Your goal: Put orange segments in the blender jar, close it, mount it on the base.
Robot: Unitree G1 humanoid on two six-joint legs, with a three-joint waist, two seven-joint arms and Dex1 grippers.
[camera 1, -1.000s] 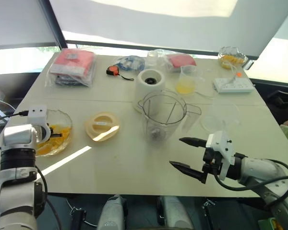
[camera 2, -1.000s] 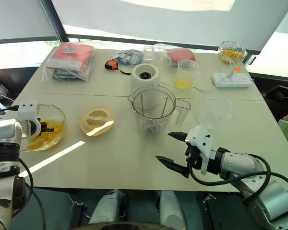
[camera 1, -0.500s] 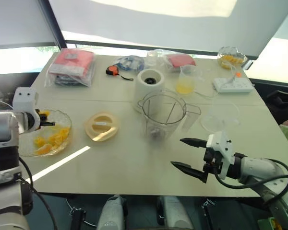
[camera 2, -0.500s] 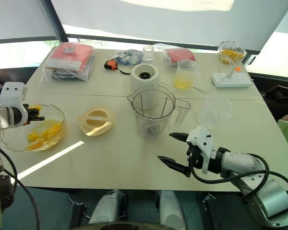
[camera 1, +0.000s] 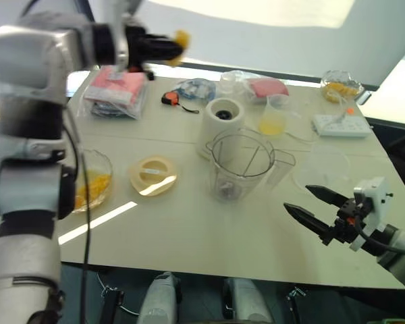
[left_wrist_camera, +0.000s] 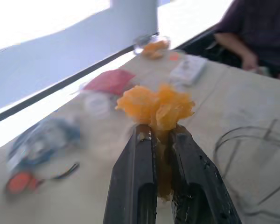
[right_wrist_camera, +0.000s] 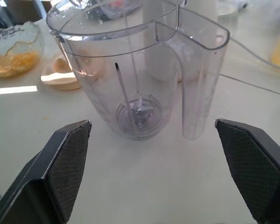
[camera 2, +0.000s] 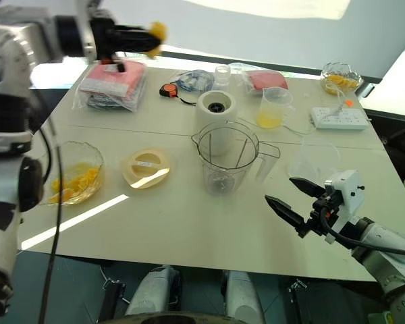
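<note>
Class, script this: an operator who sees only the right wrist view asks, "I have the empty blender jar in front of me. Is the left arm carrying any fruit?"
Observer: Yes. The left gripper is shut on orange segments, raised high above the table.
Operator: Where is the base?
Observer: The base stands just behind the blender jar.
Operator: And the lid?
Observer: The lid lies flat between the jar and a glass bowl of segments.

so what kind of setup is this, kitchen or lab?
Probably a lab or office test bench, not a kitchen: a plain beige table by shaded windows, with a white power strip, an orange tape measure and a clear ribbed blender jar.
</note>
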